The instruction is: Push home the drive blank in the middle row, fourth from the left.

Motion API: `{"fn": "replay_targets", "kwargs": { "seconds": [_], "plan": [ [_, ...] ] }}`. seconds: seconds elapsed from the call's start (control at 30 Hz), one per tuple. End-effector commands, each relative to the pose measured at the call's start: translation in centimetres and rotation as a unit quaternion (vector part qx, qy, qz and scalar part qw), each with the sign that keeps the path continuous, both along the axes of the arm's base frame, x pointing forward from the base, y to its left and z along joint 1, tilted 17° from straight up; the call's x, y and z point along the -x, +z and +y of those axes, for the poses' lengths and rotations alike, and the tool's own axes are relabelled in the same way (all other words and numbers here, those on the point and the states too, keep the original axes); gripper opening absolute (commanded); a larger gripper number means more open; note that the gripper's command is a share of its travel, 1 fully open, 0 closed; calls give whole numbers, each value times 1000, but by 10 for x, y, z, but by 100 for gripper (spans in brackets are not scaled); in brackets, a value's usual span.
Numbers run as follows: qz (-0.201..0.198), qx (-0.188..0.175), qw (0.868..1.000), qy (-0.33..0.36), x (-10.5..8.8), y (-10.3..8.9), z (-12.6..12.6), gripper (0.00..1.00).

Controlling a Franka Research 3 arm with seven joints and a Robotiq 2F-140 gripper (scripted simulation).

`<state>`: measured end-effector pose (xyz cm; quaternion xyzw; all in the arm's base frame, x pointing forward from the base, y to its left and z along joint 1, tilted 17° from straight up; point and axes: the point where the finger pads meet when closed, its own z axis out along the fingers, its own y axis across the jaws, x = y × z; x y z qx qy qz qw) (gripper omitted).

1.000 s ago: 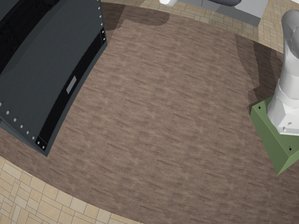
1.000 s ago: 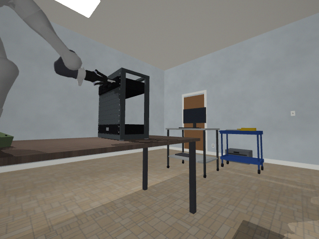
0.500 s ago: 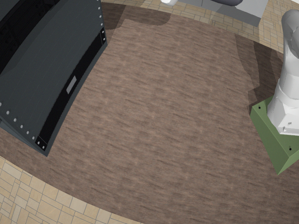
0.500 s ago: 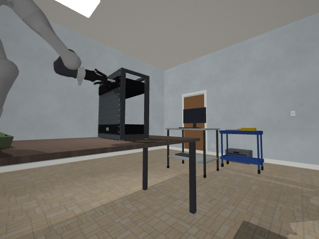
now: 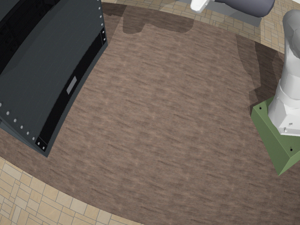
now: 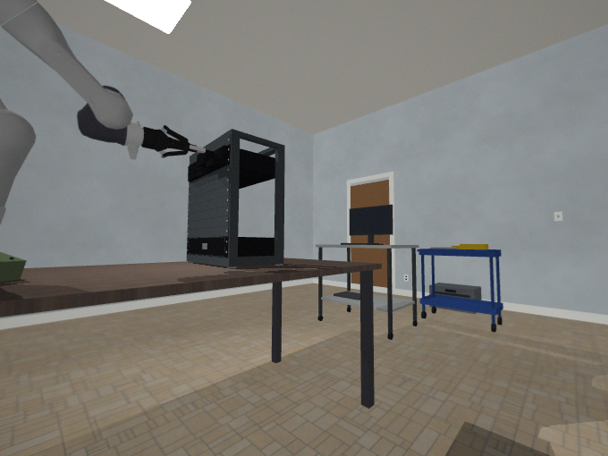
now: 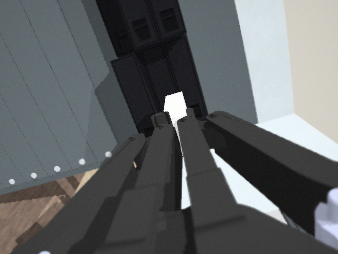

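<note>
The dark rack [image 5: 36, 62] [image 6: 232, 206] stands on the wooden table [image 5: 169, 121] [image 6: 122, 282]. The black storage chassis [image 6: 210, 163] [image 7: 150, 82] sits in its top bay, above several grey blank panels [image 6: 208, 206] [image 7: 45, 85]. My gripper [image 6: 195, 148] [image 7: 177, 107] is shut with nothing between the fingers. It reaches level from the left, and its tips are at the chassis front near the top. In the wrist view the tips lie over the dark drive blanks; I cannot tell whether they touch one, or which blank. The top view does not show the gripper.
The arm's base [image 5: 286, 106] stands on a green pedestal [image 5: 268, 130] [image 6: 9, 267] at the table's right side. A black unit [image 5: 60, 96] [image 6: 206, 245] fills the rack's bottom bay. Off the table stand a grey cart with a monitor [image 6: 370, 221] and a blue cart [image 6: 459, 252].
</note>
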<state>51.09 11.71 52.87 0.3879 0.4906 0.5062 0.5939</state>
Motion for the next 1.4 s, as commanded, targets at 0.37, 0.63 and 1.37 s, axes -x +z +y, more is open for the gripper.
{"fn": "replay_targets", "kwargs": {
  "seconds": [0.37, 0.63, 1.37],
  "plan": [
    [6, 7, 1000, -3, 15, -7, -1, 0],
    [6, 7, 1000, -3, 37, -14, -1, 0],
    [6, 7, 1000, -3, 132, -42, -2, 0]
  ]
}}
